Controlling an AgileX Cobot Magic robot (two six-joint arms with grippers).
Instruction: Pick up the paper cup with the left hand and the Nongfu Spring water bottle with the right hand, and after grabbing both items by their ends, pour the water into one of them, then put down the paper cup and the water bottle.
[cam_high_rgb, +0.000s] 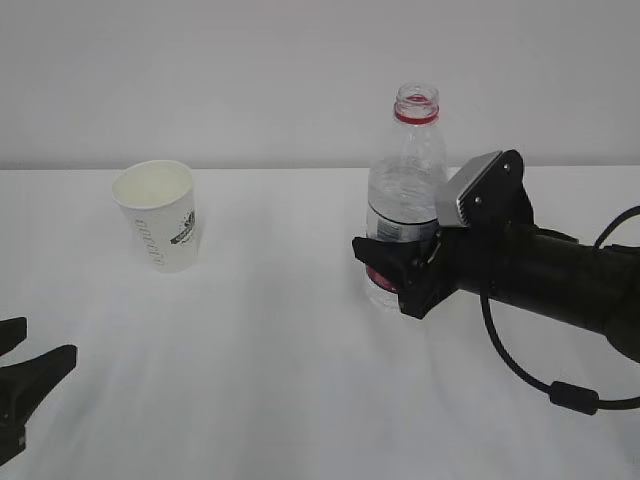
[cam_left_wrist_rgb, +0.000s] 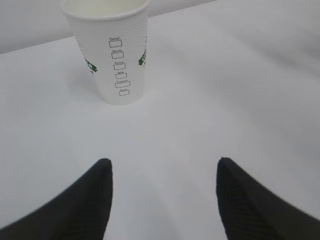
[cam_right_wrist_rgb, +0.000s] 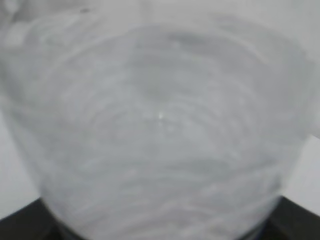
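The white paper cup (cam_high_rgb: 160, 220) with green print stands upright at the left rear, its cream inside showing. In the left wrist view the paper cup (cam_left_wrist_rgb: 120, 55) is ahead and a little left of my left gripper (cam_left_wrist_rgb: 163, 165), which is open, empty and well short of it. That left gripper (cam_high_rgb: 35, 345) sits low at the front left. The uncapped Nongfu Spring water bottle (cam_high_rgb: 405, 180) stands upright right of centre. My right gripper (cam_high_rgb: 385, 255) is shut on its lower, labelled part. The bottle (cam_right_wrist_rgb: 160, 125) fills the right wrist view as a blur. I cannot make out any water.
The white table (cam_high_rgb: 280, 380) runs back to a pale wall. The right arm's black cable (cam_high_rgb: 570, 395) loops over the table at the front right. A wide stretch of bare tabletop (cam_left_wrist_rgb: 225, 100) separates cup and bottle.
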